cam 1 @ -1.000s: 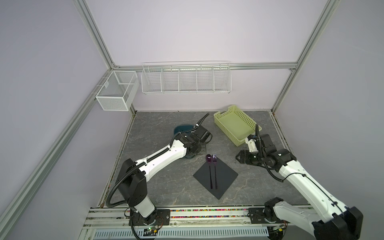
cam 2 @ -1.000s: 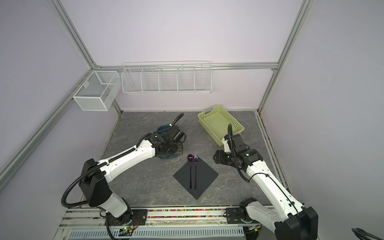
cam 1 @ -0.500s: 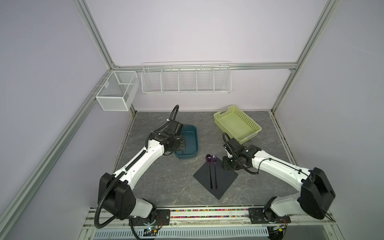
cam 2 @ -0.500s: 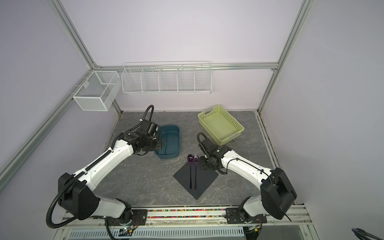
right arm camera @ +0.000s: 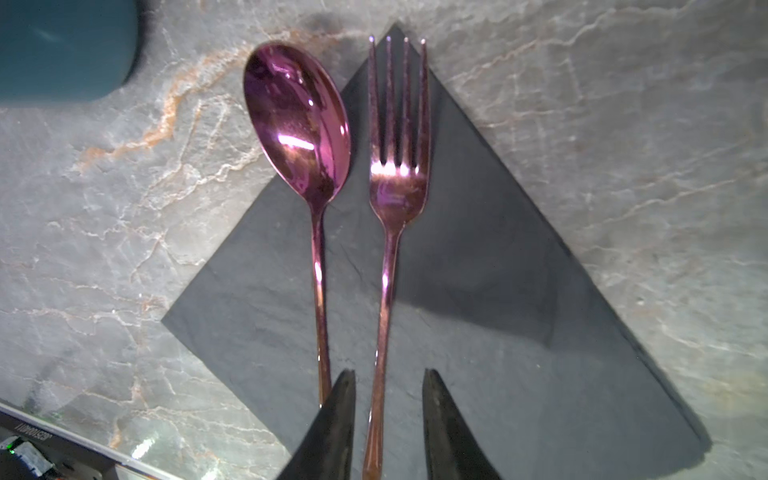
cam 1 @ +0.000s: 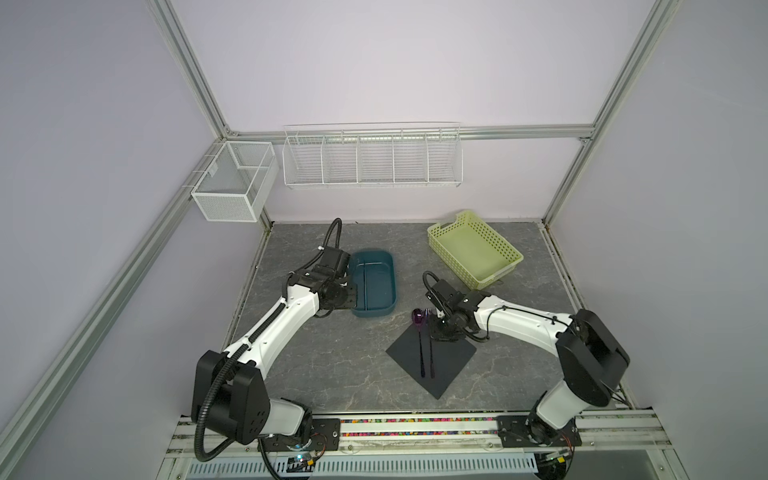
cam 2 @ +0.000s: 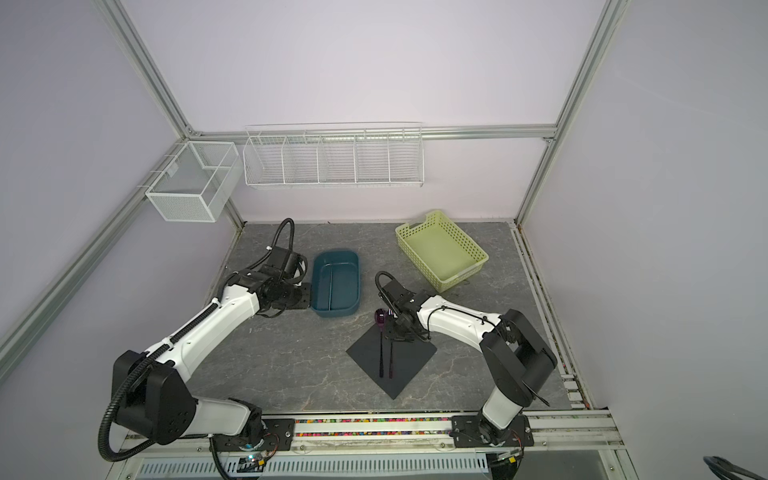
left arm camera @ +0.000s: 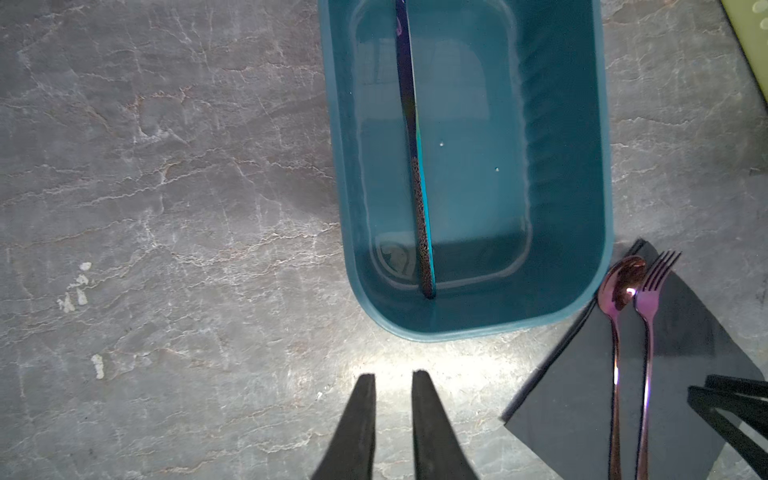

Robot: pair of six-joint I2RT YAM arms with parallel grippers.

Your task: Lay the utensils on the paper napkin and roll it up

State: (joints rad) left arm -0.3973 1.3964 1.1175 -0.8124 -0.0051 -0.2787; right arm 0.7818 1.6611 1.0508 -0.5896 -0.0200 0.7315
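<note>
Near the frame's middle, the right gripper (cam 1: 435,332) hovered open above the fork (right arm camera: 397,187) on the paper napkin (cam 1: 453,361). The left gripper (left arm camera: 393,382), barely apart, held nothing.

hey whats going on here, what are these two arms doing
It's a place-and-roll job, partway through. The spoon and fork lie side by side on the black napkin. The right gripper is over the fork, jaws open above its handle. The knife is not yet moved: it lies in the teal tub, with the left gripper near that tub, slightly open and empty.
</note>
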